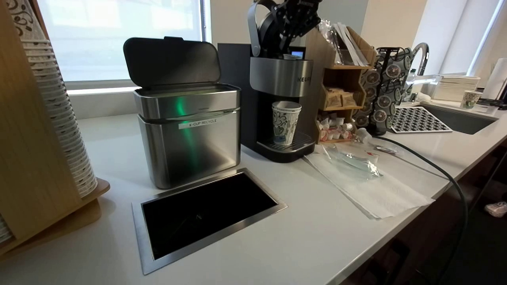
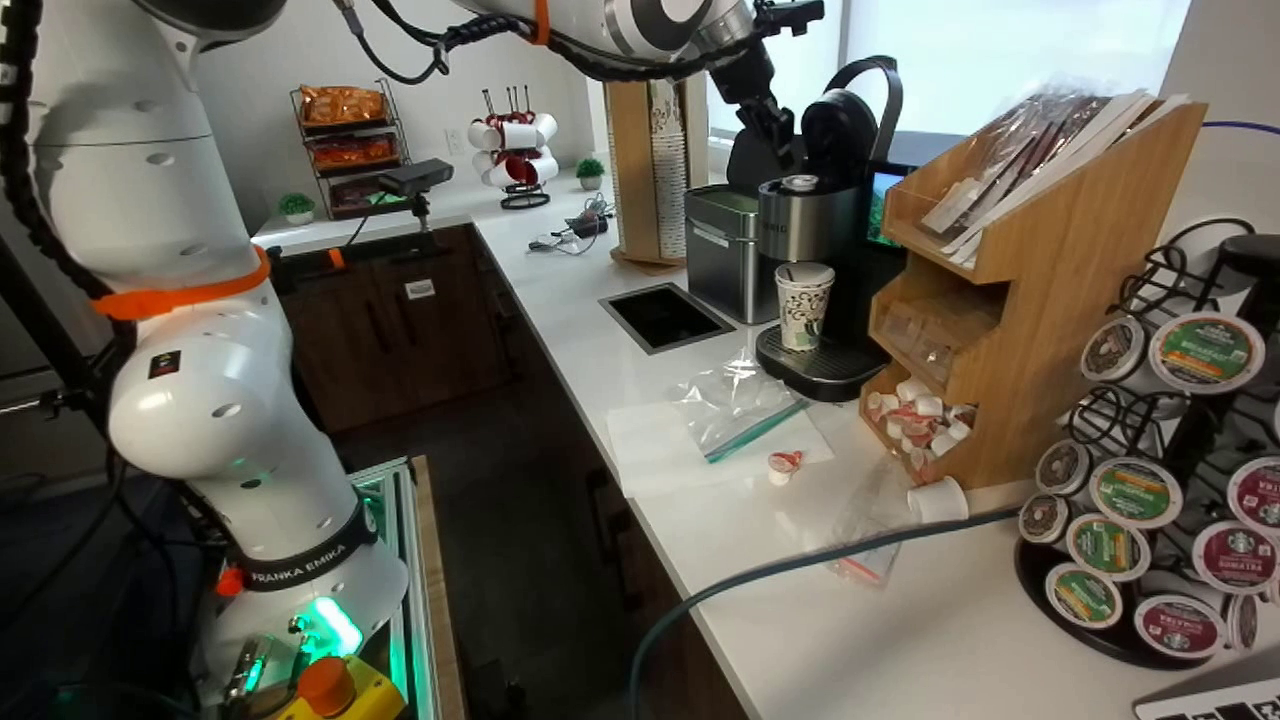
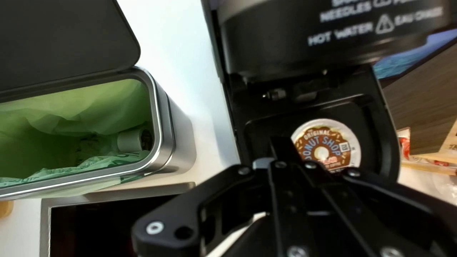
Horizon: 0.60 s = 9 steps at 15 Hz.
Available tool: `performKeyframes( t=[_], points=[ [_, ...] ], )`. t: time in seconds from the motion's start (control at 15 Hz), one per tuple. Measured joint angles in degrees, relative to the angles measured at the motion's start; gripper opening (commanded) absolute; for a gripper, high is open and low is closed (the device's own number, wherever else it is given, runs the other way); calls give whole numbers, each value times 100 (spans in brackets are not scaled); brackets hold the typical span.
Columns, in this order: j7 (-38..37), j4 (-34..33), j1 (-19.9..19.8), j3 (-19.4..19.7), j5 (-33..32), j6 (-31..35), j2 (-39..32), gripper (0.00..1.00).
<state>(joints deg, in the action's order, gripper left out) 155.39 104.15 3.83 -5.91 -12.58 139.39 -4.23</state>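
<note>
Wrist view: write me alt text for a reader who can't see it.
A closed black gripper hangs over an open coffee maker and partly hides a pod in it labelled Original Donut Shop. On the left is an open metal bin with a green liner; below it, a metal-framed dark opening in the white counter.

Glows from a bright window [image 1: 119,23] behind the white counter [image 1: 277,253], and from tall pale panels [image 1: 439,31] farther along. Has plain, light walls [image 2: 440,105]. Turns a corner with dark wooden cabinets [image 2: 440,340] beneath, then falls dim over a dark floor [image 2: 480,500].
</note>
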Motion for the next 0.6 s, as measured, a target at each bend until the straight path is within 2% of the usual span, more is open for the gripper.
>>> performKeyframes(
  t=[0.07, 0.6],
  points=[
    [0, 0, -2, 1, 0, 0, 54, 26],
    [-17, 146, -6, 42, 39, -259, 618, 87]
  ],
)
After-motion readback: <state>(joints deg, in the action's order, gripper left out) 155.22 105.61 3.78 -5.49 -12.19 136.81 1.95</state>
